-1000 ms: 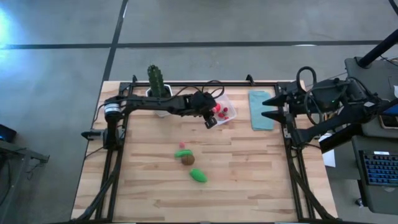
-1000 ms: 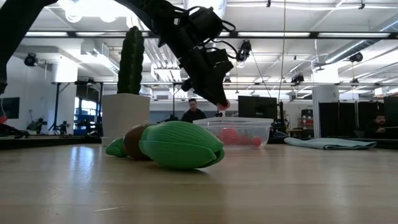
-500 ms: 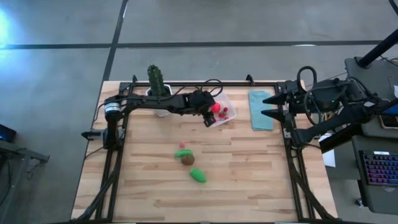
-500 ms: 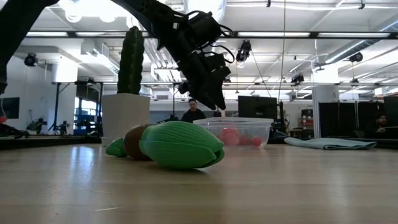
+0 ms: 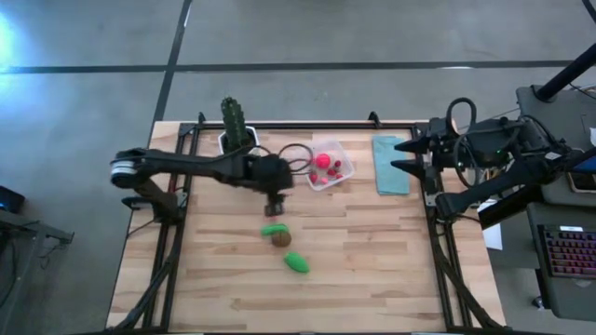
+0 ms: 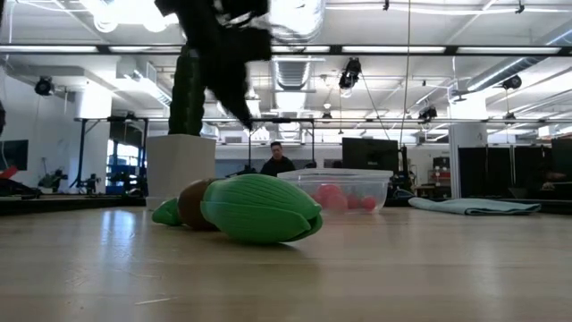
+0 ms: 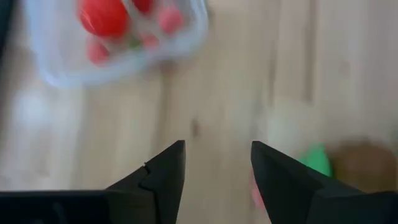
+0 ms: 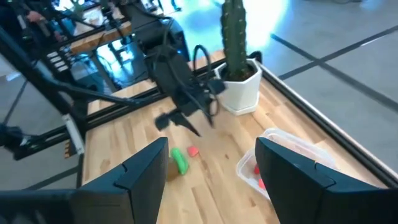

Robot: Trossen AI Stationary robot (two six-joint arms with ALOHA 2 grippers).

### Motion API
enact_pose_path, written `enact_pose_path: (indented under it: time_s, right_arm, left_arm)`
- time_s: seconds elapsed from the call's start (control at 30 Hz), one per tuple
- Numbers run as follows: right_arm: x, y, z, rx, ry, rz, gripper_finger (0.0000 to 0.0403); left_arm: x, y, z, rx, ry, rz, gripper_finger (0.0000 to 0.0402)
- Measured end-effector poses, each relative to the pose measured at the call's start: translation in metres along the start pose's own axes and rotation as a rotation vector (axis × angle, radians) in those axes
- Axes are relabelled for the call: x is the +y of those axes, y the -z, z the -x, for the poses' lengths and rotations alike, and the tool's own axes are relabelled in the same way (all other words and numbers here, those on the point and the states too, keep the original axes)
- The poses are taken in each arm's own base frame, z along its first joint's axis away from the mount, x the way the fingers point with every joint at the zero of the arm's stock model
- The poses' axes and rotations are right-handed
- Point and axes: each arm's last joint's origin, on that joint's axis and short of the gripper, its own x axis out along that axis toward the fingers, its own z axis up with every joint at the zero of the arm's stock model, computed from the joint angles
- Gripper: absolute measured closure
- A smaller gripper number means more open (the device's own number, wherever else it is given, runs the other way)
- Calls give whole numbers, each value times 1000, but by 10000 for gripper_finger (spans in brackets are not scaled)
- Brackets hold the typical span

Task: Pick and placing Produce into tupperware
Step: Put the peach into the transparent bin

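L gripper (image 5: 276,202) now off red-filled clear tupperware (image 5: 343,154)

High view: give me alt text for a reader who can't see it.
The left gripper, fingers open and empty, hangs above the table between the tupperware, which holds red and pink pieces, and the green pieces and brown ball on the wood. The right gripper waits over the blue cloth.

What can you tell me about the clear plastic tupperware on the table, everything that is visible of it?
The tupperware is a small, squarish container of clear plastic with rounded corners and no lid. It sits flat and upright on the wooden table, near the far edge, between the white cactus pot and the light blue cloth, apart from both. Inside lie several red and pink round pieces. Nothing grips it.
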Motion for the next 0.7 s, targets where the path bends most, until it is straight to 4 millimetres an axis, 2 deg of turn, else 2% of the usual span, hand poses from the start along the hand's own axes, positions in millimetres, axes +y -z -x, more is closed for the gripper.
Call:
enact_pose_path:
  time_s: [0.13, 0.23, 0.33, 0.47, 0.57, 0.7]
  right_arm:
    - [-1, 0, -1, -4, 29, 6, 170]
    - [-1, 1, -1, -6, 42, 8, 170]
    - [-1, 1, 0, -7, 46, 5, 170]
    - [-1, 1, -1, -5, 47, 1, 170]
    - [0, 1, -3, -1, 49, 0, 170]
    - [2, 1, -8, 11, 55, 1, 170]
  left_arm:
    - [-11, 36, 7, -82, 80, -107, 235]
    - [-12, 63, 7, -112, 86, -181, 235]
    - [-13, 82, 5, -111, 103, -163, 235]
    - [-15, 91, -2, -114, 121, -118, 235]
    - [-19, 87, -9, -137, 142, -124, 235]
    - [-23, 92, -24, -68, 159, -138, 235]
